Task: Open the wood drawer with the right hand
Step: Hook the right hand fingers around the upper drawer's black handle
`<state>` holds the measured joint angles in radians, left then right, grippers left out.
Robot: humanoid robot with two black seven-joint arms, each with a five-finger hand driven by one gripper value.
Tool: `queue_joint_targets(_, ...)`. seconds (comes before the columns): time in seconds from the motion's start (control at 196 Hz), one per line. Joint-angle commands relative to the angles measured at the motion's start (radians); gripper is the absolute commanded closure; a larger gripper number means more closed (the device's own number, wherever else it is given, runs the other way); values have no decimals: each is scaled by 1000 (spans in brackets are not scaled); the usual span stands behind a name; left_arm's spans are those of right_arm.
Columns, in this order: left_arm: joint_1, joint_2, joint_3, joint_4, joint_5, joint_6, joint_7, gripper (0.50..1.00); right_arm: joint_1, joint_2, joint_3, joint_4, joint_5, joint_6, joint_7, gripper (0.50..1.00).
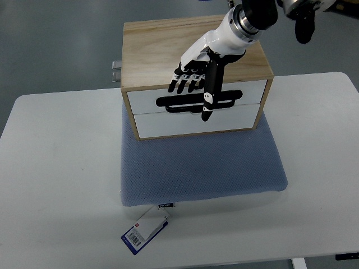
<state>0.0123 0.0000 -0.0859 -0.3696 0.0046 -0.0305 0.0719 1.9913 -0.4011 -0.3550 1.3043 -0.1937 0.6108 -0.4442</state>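
Right robot hand (193,78) over wood drawer (196,101) handle (199,102), fingers loosely apart, nothing gripped. Risk: fingers slip off handle, or box (168,45) slides on the pad (202,168).

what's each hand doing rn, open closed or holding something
Right hand: fingers extended over the top drawer front at its black handle, open, not gripping it yet.
Left hand: not in view.
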Motion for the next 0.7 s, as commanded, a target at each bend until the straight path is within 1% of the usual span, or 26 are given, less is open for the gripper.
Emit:
queue_joint_targets(0.0, 0, 0, 0, 0, 1, 0, 0, 500, -20, 4, -4, 1, 7, 0, -25, 574)
queue_joint_targets(0.092, 0, 0, 0, 0, 0, 1, 0, 500, -26, 7, -19, 1, 5, 0, -57, 572)
queue_joint_targets(0.137, 0, 0, 0, 0, 0, 1, 0, 500, -26, 7, -19, 1, 5, 0, -57, 572)
queue_joint_targets(0.142, 0, 0, 0, 0, 0, 1, 0, 500, -28, 7, -24, 3, 5, 0, -76, 572)
queue_joint_targets(0.168, 0, 0, 0, 0, 0, 0, 0, 500, -28, 7, -24, 3, 5, -6, -80, 572)
queue_joint_targets(0.219, 0, 0, 0, -2, 1, 1, 0, 500, -26, 7, -27, 4, 5, -28, -83, 572)
queue_joint_targets(0.275, 0, 0, 0, -2, 1, 1, 0, 500, -26, 7, -27, 4, 5, -28, -83, 572)
queue_joint_targets(0.28, 2, 0, 0, -2, 0, 0, 0, 500, -28, 7, -30, 4, 2, -46, -83, 572)
queue_joint_targets(0.336, 0, 0, 0, -2, 1, 1, 0, 500, -28, 8, -32, 3, 0, -68, -87, 572)
queue_joint_targets(0.387, 0, 0, 0, -2, 1, 1, 0, 500, -28, 8, -32, 3, 0, -68, -87, 572)
queue_joint_targets(0.392, 0, 0, 0, -2, 1, 1, 0, 500, -29, 13, -32, 4, -3, -88, -88, 572)
queue_joint_targets(0.438, 0, 0, 0, -2, 1, 1, 0, 500, -29, 13, -32, 4, -3, -100, -90, 572)
queue_joint_targets(0.697, 0, 0, 0, -2, 0, 1, 0, 500, -42, 22, -33, 3, -15, -118, -90, 572)
